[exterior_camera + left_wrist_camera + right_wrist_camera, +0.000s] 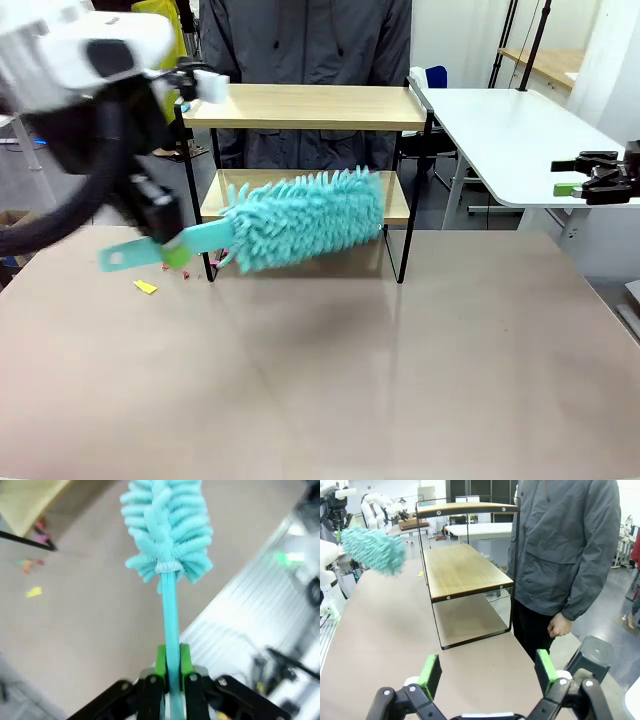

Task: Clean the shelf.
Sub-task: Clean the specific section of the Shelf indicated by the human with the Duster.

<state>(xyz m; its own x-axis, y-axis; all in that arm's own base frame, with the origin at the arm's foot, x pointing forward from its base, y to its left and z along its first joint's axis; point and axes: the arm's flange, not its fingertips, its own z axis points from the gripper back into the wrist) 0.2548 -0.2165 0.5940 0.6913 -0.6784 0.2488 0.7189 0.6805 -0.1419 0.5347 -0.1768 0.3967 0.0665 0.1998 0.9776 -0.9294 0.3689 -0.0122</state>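
The shelf [300,105]: small, two-tier, light wooden boards in a thin black metal frame; we find it at the far edge of the beige worktop [400,380], a person in a grey jacket [300,40] behind it.
Our left tool [172,655]: clamped on the flat handle of a fluffy teal duster [305,218], held before the lower board.
Our right tool [487,672]: jaws wide, holding nothing.

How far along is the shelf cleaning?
Done: both boards of the shelf look bare; small scraps lie on the table by its leg. In hand: the left gripper is shut on the duster, its head in front of the lower board. Left: perhaps clearing those scraps. The right gripper is open.
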